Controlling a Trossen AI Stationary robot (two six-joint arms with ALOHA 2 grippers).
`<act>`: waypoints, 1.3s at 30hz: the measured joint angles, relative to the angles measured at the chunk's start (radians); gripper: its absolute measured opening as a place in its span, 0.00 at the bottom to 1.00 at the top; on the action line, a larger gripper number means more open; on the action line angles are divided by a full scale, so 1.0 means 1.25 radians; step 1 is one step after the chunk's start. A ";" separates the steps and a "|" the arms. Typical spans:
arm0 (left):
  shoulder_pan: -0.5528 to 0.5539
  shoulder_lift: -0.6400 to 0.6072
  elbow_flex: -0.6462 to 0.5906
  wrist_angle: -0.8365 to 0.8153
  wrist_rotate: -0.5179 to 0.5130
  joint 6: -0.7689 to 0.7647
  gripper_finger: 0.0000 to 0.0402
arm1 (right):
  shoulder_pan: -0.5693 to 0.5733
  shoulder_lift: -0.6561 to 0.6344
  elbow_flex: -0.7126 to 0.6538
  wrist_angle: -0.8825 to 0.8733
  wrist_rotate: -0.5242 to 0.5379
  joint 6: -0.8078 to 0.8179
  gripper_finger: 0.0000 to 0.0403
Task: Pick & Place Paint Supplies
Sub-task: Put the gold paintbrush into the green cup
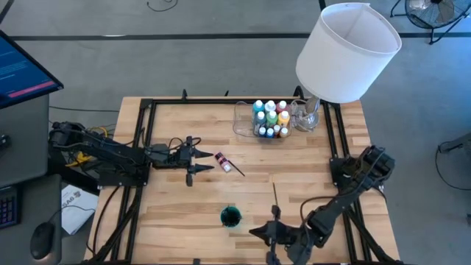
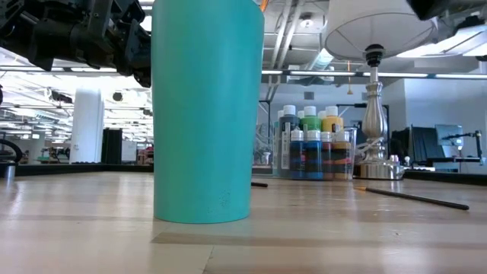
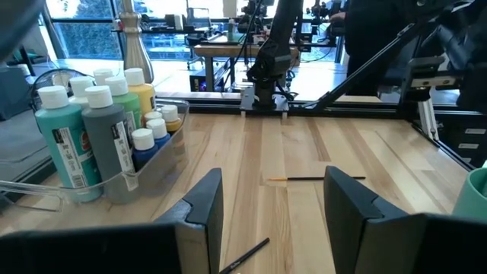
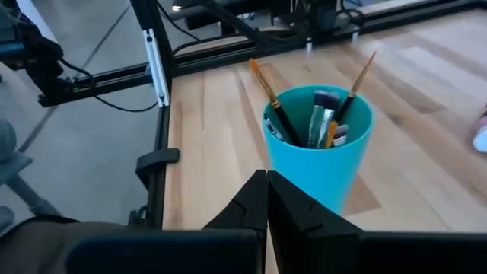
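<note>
Left gripper [image 1: 199, 160] hovered jaws apart, empty, beside the pink bottle [image 1: 221, 160] lying mid-table. Right gripper [image 1: 259, 233] sat closed, empty, by the teal cup [image 1: 230, 216] at the front edge. Best to straddle the bottle squarely before closing.

Teal cup [image 2: 202, 106] cut off by top edge in low view; its contents hidden there. Lampshade [image 2: 380, 27] cropped at top in same view. Paint bottles [image 1: 271, 118] in clear tray [image 1: 243, 121] too small in high view for labels; near ones hide far ones in low view. Pink bottle [image 1: 223, 161] on table, right of left gripper [image 1: 193, 158]: small, cap end hard to tell; in right wrist view only sliver at edge. Brushes [image 4: 323, 122] inside cup: lower handles hidden by wall. Right gripper [image 1: 271, 234] near table's near edge, partly cropped.
</note>
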 joint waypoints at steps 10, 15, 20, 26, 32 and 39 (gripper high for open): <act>0.000 0.000 0.000 0.000 0.000 0.001 0.30 | -0.007 0.095 0.001 0.234 -0.147 -0.048 0.00; 0.000 0.000 0.000 0.000 0.000 -0.004 0.30 | -0.016 0.127 -0.022 0.200 -0.047 0.019 0.00; 0.000 0.000 0.000 0.000 0.000 -0.007 0.30 | -0.009 0.072 -0.150 0.202 0.085 0.146 0.00; 0.000 0.000 0.000 0.000 0.000 -0.007 0.30 | 0.037 -0.023 -0.288 0.186 0.296 0.343 0.00; 0.000 0.000 0.000 0.000 0.000 -0.007 0.30 | -0.021 -0.052 -0.348 0.117 0.224 0.606 0.00; -0.005 0.000 0.000 -0.001 0.000 -0.013 0.30 | -0.103 -0.052 -0.338 0.001 0.116 0.743 0.00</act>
